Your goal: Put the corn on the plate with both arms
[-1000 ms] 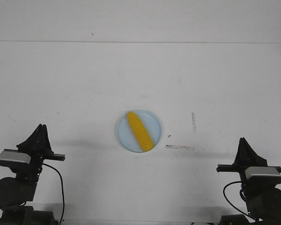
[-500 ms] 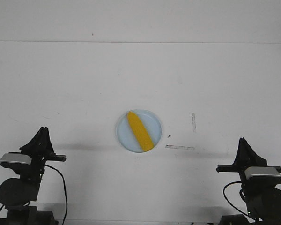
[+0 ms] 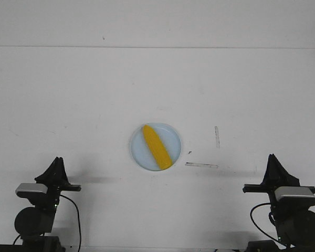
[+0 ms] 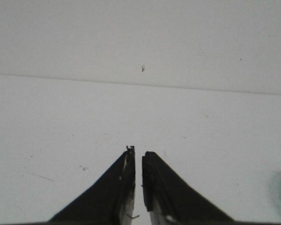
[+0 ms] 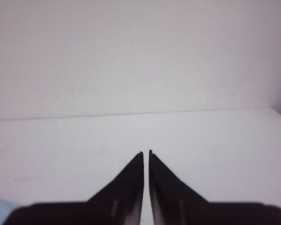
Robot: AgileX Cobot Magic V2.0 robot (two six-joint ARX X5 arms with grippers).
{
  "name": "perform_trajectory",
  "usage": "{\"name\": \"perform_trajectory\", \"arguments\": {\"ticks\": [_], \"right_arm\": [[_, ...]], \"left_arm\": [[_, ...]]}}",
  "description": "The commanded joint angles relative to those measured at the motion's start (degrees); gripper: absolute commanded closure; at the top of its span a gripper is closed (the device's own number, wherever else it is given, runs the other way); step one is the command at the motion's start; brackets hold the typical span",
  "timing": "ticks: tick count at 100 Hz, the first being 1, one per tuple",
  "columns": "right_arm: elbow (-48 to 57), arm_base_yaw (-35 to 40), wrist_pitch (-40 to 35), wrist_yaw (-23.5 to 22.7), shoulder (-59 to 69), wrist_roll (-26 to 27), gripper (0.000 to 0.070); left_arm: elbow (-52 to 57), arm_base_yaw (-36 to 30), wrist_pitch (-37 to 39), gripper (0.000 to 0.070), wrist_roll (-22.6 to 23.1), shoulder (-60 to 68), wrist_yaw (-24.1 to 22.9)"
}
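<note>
The left gripper (image 3: 57, 161) and right gripper (image 3: 272, 159) sit pinched together and empty at the table's (image 3: 94, 94) near corners, well apart from the plate (image 3: 172, 135) farther out between them, where the corn (image 3: 156, 146) lies diagonally.

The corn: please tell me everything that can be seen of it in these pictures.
The corn is a bumpy, bright yellow cob, long and narrowing to a point at the end farther from the robot. It looks like plastic. It lies flat and diagonally on the pale blue plate, its pointed end toward the far left and its blunt end at the near rim. It spans almost the whole plate. Only the plate touches it; both pincers are far from it, near the table's front edge. Neither wrist view shows it.
</note>
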Motion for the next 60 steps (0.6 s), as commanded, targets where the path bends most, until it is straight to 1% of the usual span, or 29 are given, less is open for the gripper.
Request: {"name": "perform_trajectory", "arguments": {"ticks": [1,14,60], "right_arm": [[0.0,0.2,0.8,0.0,-0.1,0.5,0.0683],[0.0,0.2,0.8,0.0,-0.1,0.5,0.0683],[0.0,0.2,0.8,0.0,-0.1,0.5,0.0683]], "left_arm": [[-1.2,0.0,-0.4,0.0660,0.1,-2.1,-0.3],[-1.2,-0.1,-2.7,0.0661,0.1,-2.0,-0.3],[-1.2,-0.1,-2.0,0.0660,0.1,-2.0,-0.3]]}}
